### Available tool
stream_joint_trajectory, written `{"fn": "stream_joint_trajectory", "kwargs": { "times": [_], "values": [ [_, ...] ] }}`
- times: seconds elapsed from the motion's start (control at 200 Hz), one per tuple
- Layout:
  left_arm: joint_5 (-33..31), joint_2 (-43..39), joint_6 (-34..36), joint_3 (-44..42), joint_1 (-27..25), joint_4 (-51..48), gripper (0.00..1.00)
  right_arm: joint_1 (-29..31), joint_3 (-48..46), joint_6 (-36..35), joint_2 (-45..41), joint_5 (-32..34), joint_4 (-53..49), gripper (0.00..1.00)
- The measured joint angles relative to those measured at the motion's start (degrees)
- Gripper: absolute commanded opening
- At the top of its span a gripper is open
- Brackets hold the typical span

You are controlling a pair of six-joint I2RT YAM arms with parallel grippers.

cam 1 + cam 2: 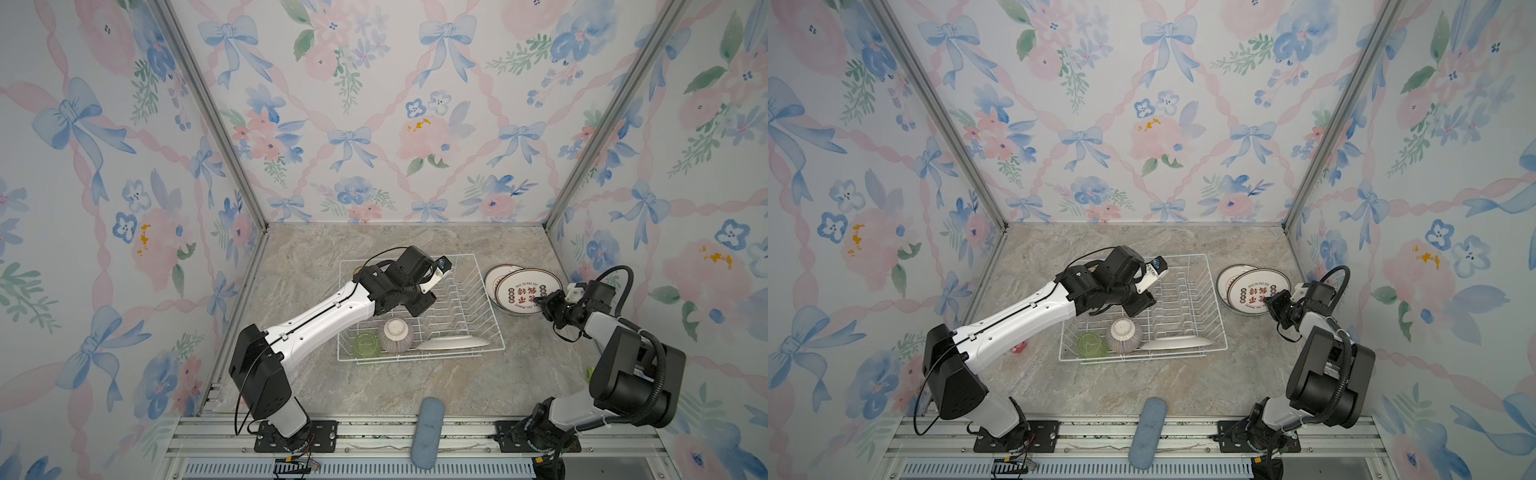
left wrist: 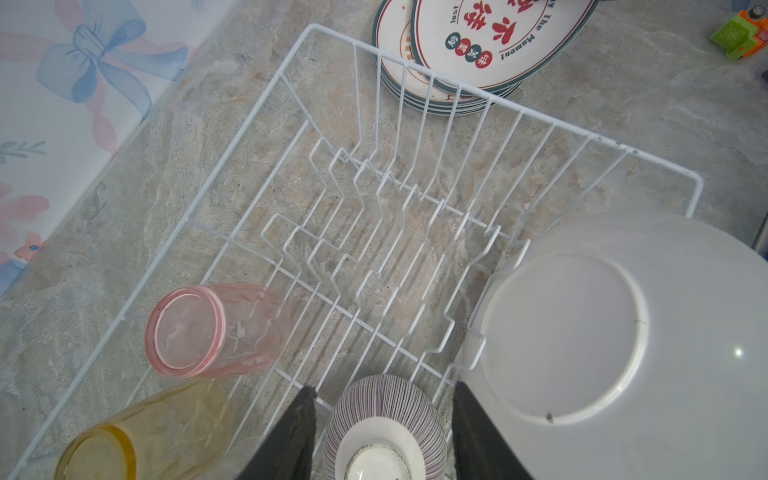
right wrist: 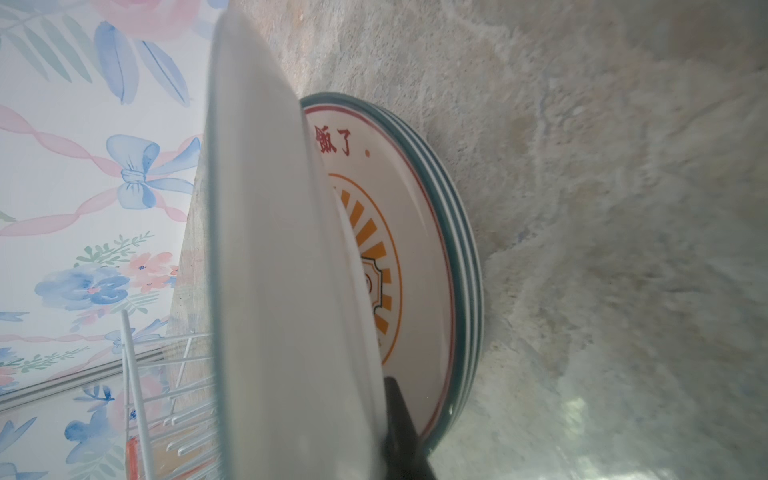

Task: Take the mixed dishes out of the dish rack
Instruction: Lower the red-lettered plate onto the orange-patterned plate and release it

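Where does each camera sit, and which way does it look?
Both top views: high at the front, looking down on the table, dish rack, left arm and right arm.
Left wrist: on the left arm above the rack, looking down at the striped bowl; the left hand's dark fingers show beside it.
Right wrist: on the right arm, low, looking along the held plate towards the plate stack; one dark finger of the right hand shows.
Shared: both wrist views show rack and stack.

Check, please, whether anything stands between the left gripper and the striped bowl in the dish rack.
Nothing visible does: the left gripper hangs open with its fingers either side of the upturned striped bowl. The white plate leans in the dish rack close beside one finger and might be grazed on the descent.
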Motion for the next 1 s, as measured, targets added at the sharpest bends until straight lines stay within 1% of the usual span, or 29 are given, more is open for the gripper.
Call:
{"fn": "stream_joint_trajectory", "kwargs": {
  "times": [0.145,0.235,0.545,0.79,1.0],
  "values": [
    [0.00,0.00,0.00,0.00,0.00,0.02,0.48,0.13,0.02,-0.66,0.00,0.04,-0.31,0.24],
    [0.00,0.00,0.00,0.00,0.00,0.02,0.48,0.28,0.02,-1.31,0.00,0.68,-1.51,0.27],
    [0.00,-0.02,0.00,-0.46,0.00,0.04,0.47,0.50,2.16,-6.08,-0.02,4.87,-8.94,0.41],
    [0.00,-0.02,0.02,-1.29,0.00,0.02,0.47,1.60,2.95,-8.24,-0.02,7.52,-12.44,0.44],
    [-0.02,-0.13,0.04,-2.03,0.00,0.02,0.47,2.64,4.26,-8.94,1.09,8.63,-13.00,0.48]
  ]
}}
